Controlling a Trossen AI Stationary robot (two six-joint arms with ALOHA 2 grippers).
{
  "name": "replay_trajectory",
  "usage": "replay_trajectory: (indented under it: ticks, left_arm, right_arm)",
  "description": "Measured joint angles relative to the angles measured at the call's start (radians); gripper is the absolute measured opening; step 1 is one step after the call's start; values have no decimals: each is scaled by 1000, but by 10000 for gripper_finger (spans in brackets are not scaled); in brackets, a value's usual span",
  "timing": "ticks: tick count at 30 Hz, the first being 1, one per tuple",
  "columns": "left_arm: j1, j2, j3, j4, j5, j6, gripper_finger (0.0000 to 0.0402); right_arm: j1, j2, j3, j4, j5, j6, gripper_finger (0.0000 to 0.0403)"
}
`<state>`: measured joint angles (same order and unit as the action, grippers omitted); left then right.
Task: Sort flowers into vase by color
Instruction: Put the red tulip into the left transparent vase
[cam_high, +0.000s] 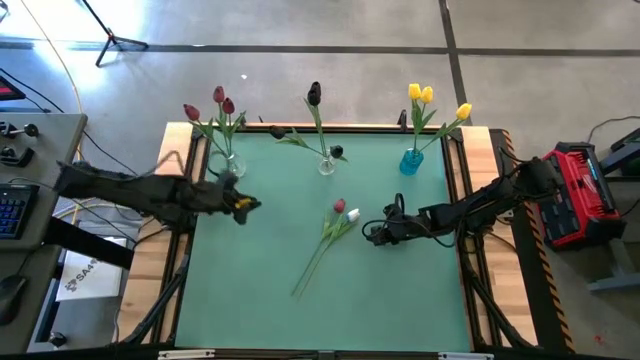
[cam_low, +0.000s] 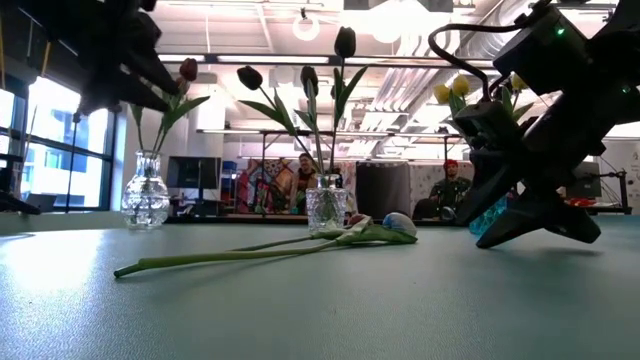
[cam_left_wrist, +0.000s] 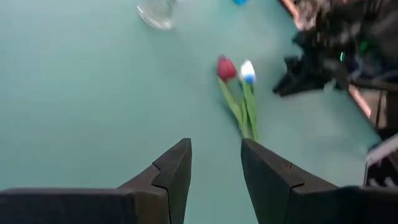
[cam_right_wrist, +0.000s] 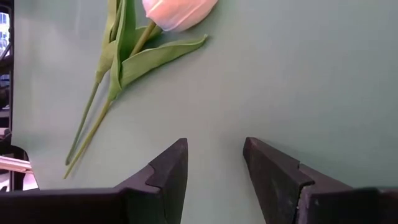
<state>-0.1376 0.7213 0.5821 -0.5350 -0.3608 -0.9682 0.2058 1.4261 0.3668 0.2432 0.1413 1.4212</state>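
Note:
Two tulips lie side by side on the green mat: a dark red one (cam_high: 339, 206) and a white one (cam_high: 353, 214), their stems (cam_high: 315, 258) running toward the near left. The white head (cam_right_wrist: 177, 12) shows in the right wrist view, both heads (cam_left_wrist: 236, 70) in the left wrist view. Three vases stand along the far edge: a clear one with dark red tulips (cam_high: 226, 160), a clear one with black tulips (cam_high: 325, 160), a blue one with yellow tulips (cam_high: 412, 158). My right gripper (cam_high: 372, 235) hovers open just right of the white head. My left gripper (cam_high: 250, 206) is open, near the red vase.
A black flower head (cam_high: 337, 152) and another (cam_high: 277, 131) lean out near the far edge from the middle vase. Wooden table borders (cam_high: 150, 260) flank the mat. A red device (cam_high: 578, 195) sits to the right. People sit in the room behind (cam_low: 303, 175).

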Motion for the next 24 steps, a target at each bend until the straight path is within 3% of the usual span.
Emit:
replay_trajectory:
  ticks: [7, 15, 24]
  left_arm:
    - [-89, 249, -41, 275, -18, -25, 126]
    - [-95, 568, -41, 627, -13, 33, 126]
    - [-45, 878, -19, 987, 115, 42, 126]
  right_arm:
    - [0, 0, -1, 0, 1, -5, 155]
    - [0, 1, -1, 1, 0, -15, 155]
    - [-2, 1, -1, 1, -20, -51, 155]
